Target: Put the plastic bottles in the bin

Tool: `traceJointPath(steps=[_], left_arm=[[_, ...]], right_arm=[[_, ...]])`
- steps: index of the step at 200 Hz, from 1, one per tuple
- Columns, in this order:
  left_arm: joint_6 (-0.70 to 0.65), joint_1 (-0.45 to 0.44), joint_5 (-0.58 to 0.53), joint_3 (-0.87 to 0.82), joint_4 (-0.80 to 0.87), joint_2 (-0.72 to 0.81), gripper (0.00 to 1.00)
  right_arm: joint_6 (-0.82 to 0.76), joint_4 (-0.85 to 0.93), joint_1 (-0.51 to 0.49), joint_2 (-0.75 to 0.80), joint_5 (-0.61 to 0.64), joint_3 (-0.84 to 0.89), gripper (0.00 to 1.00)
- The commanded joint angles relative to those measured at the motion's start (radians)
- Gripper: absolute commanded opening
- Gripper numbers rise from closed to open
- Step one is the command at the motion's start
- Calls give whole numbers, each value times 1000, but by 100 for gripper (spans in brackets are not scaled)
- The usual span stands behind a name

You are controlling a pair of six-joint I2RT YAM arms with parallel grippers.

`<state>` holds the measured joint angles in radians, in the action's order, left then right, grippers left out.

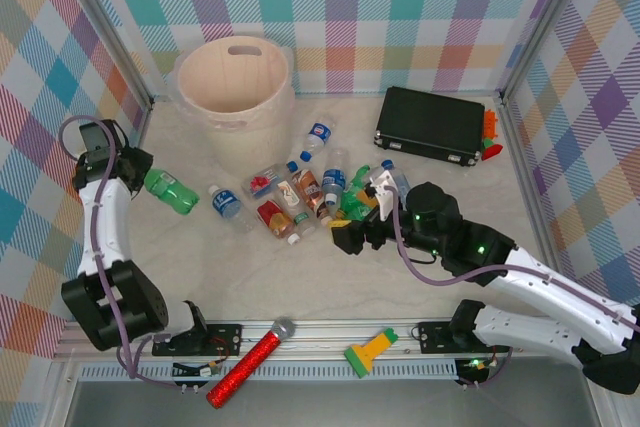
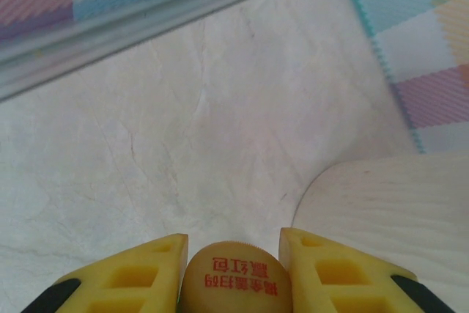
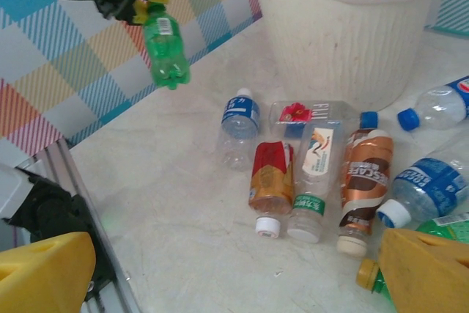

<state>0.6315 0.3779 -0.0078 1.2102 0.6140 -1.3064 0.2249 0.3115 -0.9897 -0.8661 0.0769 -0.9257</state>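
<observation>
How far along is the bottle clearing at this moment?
Nothing looks done: the large round cream plastic bin shows a bare interior. In hand: the left gripper holds a small green plastic bottle left of the bin. Left to do: the cluster of blue-capped and brown-labelled bottles lying on the table, where the right gripper hovers open.

The pale marbled counter (image 1: 230, 267) carries the cream bin (image 1: 250, 142), which stands upright toward its far left. A flat black case (image 1: 430, 125) lies well apart from it at the far right. Between them, nearer the middle, the plastic bottles (image 1: 307, 190) lie on their sides in a loose cluster, several touching, with one blue-labelled bottle (image 1: 226, 201) just left of the rest.
</observation>
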Motion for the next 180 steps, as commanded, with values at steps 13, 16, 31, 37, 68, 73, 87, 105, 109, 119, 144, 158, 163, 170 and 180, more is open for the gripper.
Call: traceJointPath(steps=[13,16,31,37,68,73,87,105,109,119,144,158,163,170,180], left_arm=[[-54,-81,-135,96,53,81,32],[-59,-101,-147,101,53,87,32],[-84,-178,-225,137,54,114,32],[-98,-212,-263,157,53,124,32],[-194,-407,-465,258,24,150,31],[-215,-441,-495,273,9,150,30],[-285,-538,-574,317,-25,140,30],[-380,-655,-658,365,-88,117,30],[-406,-681,-673,373,-107,111,30],[-469,-737,-707,392,-157,97,30],[-586,-802,-708,463,-250,30,31],[-613,-804,-681,522,-259,-19,31],[-622,-804,-670,538,-265,-34,31],[-634,-806,-652,559,-277,-56,31],[-654,-806,-637,579,-304,-82,31]], right_arm=[[-29,-33,-7,64,119,-42,99],[-33,-38,-7,68,125,-43,99],[-49,-53,-7,78,154,-50,99],[-55,-58,-7,82,162,-54,99],[-81,-79,-7,74,169,-79,99],[-83,-82,-6,70,167,-83,99],[-88,-102,-7,59,168,-90,99],[-96,-133,-7,34,158,-105,99],[-97,-136,-7,28,157,-111,99],[-103,-144,-7,10,154,-125,99],[-110,-156,-7,-30,149,-159,99],[-113,-167,-7,-47,142,-172,99],[-112,-169,-7,-51,141,-176,99],[-114,-172,-7,-56,142,-180,99],[-115,-174,-7,-61,143,-186,99]])
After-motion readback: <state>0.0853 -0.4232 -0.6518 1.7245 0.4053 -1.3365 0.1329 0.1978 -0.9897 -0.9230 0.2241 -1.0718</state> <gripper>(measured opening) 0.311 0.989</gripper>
